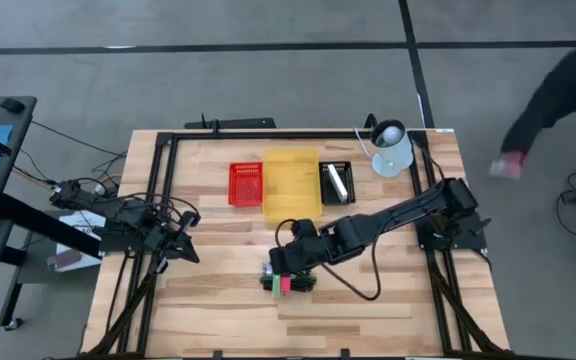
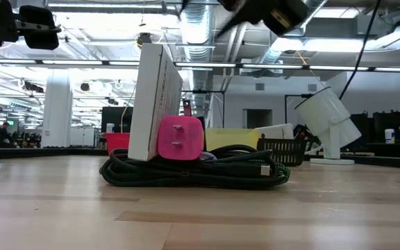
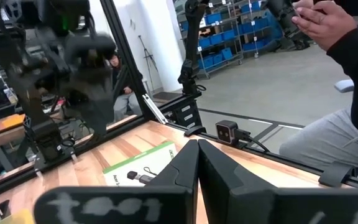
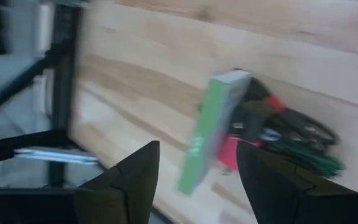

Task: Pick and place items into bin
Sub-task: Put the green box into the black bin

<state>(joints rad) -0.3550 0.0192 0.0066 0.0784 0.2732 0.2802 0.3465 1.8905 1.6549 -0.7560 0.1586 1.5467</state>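
Note:
The items sit in a pile near the table's middle front: a white box with a green edge (image 2: pixel 155 101) stands upright on a coil of dark green-black cord (image 2: pixel 193 170), with a pink-red plug block (image 2: pixel 180 139) leaning in front of it. In the high view the pile (image 1: pixel 288 283) lies just below my right gripper (image 1: pixel 290 262). The right wrist view shows that gripper (image 4: pixel 197 180) open above the green-edged box (image 4: pixel 213 134), the red block (image 4: pixel 238 149) and the cord (image 4: pixel 297 149), touching nothing. My left gripper (image 1: pixel 183 245) waits shut (image 3: pixel 197 165) at the table's left.
Three bins stand in a row at the far middle: a red basket (image 1: pixel 246 183), a yellow bin (image 1: pixel 291 185) and a black bin (image 1: pixel 336 182) holding a white bar. The white lamp (image 1: pixel 390 148) stands far right. A person (image 1: pixel 558 100) moves beyond the table's right edge.

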